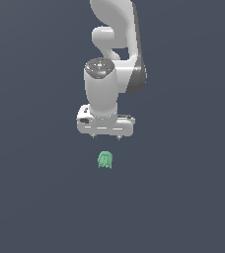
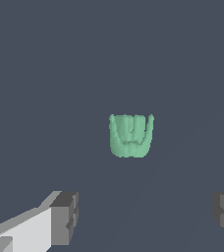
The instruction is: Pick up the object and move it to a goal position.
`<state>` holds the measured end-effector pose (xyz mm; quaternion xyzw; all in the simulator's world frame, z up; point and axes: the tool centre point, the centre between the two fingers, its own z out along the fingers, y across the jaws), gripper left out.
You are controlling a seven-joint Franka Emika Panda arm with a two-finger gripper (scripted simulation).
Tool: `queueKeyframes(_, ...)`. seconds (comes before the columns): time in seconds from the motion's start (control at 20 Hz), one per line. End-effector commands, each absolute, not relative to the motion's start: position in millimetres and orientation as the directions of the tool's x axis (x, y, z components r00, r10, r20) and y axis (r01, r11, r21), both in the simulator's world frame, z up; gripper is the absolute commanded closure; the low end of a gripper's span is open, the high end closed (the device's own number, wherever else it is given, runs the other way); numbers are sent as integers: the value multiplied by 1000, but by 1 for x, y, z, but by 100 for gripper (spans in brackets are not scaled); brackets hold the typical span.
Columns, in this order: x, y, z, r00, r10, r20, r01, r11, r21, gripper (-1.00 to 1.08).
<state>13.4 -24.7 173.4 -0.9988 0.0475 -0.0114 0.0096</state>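
Note:
The object (image 1: 105,159) is a small mint-green clump of stubby lobes lying on the dark grey floor, just below the arm in the exterior view. In the wrist view the object (image 2: 130,136) sits ahead of the fingers, between their lines. My gripper (image 1: 106,137) hangs above the object, apart from it, pointing down. It is open and empty: the two grey fingertips (image 2: 65,218) stand wide apart in the wrist view, wider than the object.
The white arm (image 1: 115,59) rises behind the gripper toward the top of the exterior view. The floor (image 1: 183,197) is a plain dark grey surface all round the object.

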Motion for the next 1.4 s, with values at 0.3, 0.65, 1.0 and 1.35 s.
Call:
queueKeyframes(0.3, 16, -21, 184, 996, -84, 33, -84, -996, -8, -92)
queueKeyframes(0.65, 17, -20, 189, 996, -80, 38, -80, -997, -3, -92)
queueKeyframes(1.0, 25, -23, 169, 996, -85, 30, -85, -996, -2, -92)
queueKeyframes(1.35, 39, -29, 128, 995, -95, 14, -95, -995, 0, -92)
